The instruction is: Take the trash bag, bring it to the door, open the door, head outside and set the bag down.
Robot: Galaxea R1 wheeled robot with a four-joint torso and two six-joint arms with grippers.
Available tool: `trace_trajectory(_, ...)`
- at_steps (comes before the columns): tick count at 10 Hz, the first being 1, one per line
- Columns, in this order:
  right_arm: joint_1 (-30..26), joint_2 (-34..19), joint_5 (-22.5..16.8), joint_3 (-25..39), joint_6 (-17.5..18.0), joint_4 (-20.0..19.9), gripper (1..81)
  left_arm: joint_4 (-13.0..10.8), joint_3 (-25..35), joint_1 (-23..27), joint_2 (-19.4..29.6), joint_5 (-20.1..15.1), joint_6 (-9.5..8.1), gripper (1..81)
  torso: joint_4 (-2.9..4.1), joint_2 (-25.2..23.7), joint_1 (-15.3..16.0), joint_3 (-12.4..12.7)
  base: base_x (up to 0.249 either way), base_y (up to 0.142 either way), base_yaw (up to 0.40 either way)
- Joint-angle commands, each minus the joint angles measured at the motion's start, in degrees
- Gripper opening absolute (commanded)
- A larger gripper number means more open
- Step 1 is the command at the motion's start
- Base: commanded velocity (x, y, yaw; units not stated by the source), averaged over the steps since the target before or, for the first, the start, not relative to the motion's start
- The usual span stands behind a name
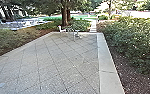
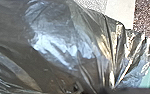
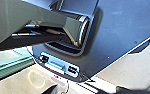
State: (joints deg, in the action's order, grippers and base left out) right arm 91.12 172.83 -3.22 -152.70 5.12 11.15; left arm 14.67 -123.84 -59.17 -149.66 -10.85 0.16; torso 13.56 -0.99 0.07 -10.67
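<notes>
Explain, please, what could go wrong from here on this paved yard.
The trash bag looks like thin, creased plastic, so it could tear. If the robot drifts to its right, it might cross the pale border into the planted bed. Driving on too far, it might bump the pale furniture ahead.

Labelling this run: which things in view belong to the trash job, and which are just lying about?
Job:
- trash bag, large in left wrist view
- paving, the outdoor ground

Just there:
- pale furniture, likely a chair, at the paving's far end
- tree trunk
- shrubs
</notes>
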Motion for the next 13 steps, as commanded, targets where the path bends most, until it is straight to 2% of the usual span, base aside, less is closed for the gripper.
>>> trace_trajectory(1, -0.99, 0.09, -3.99, 0.57, -0.11, -0.08, 81.1, 2.47, -2.18, 7.35, 2.53, -5.59, 0.19, 1.0, 3.82, 0.0, 0.0, -3.4, 0.0, 0.0, 0.0)
trace_trajectory(2, -1.07, 0.09, -3.99, 0.48, -0.11, -0.26, 81.1, 2.82, -3.25, 8.14, 2.26, -5.67, 0.19, 1.0, 5.34, 0.02, 0.02, -4.71, 0.0, 0.0, 0.0)
trace_trajectory(3, -1.07, 0.09, -3.99, 0.48, -0.11, -0.26, 81.1, 3.0, -3.86, 9.11, 2.08, -5.94, 0.19, 1.0, 2.93, 0.02, 0.04, -2.56, 0.0, 0.0, 0.0)
trace_trajectory(4, -1.07, 0.09, -3.99, 0.57, -0.11, -0.08, 81.1, 3.18, -4.65, 10.5, 1.91, -7.43, 0.19, 1.0, 4.28, 0.05, 0.04, -5.56, 0.0, 0.0, 0.0)
trace_trajectory(5, -1.15, 0.09, -3.99, 0.66, -0.11, 0.01, 81.1, 3.18, -5.18, 11.83, 1.82, -8.05, 0.19, 1.0, 5.02, 0.05, 0.04, -7.92, 0.0, 0.0, 0.0)
trace_trajectory(8, -1.07, 0.26, -3.99, 0.83, -0.19, 0.01, 81.1, 4.49, -5.62, 15.52, 2.17, -10.15, 0.19, 1.0, 5.24, 0.06, 0.02, -11.93, 0.0, 0.0, 0.0)
trace_trajectory(9, -0.99, 0.26, -3.99, 0.84, -0.11, -0.08, 81.1, 4.93, -6.06, 16.85, 2.34, -10.68, 0.19, 1.0, 5.24, 0.09, 0.04, -9.51, 0.0, 0.0, 0.0)
trace_trajectory(11, -1.07, 0.26, -3.99, 0.84, -0.11, -0.26, 81.1, 5.64, -7.38, 19.13, 2.61, -12.35, 0.19, 1.0, 5.27, 0.11, 0.06, -10.93, 0.0, 0.0, 0.0)
trace_trajectory(13, -0.99, 0.26, -3.9, 0.84, -0.11, -0.26, 81.1, 5.98, -8.17, 21.68, 2.96, -14.89, 0.28, 1.0, 5.24, 0.13, 0.09, -11.1, 0.0, 0.0, 0.0)
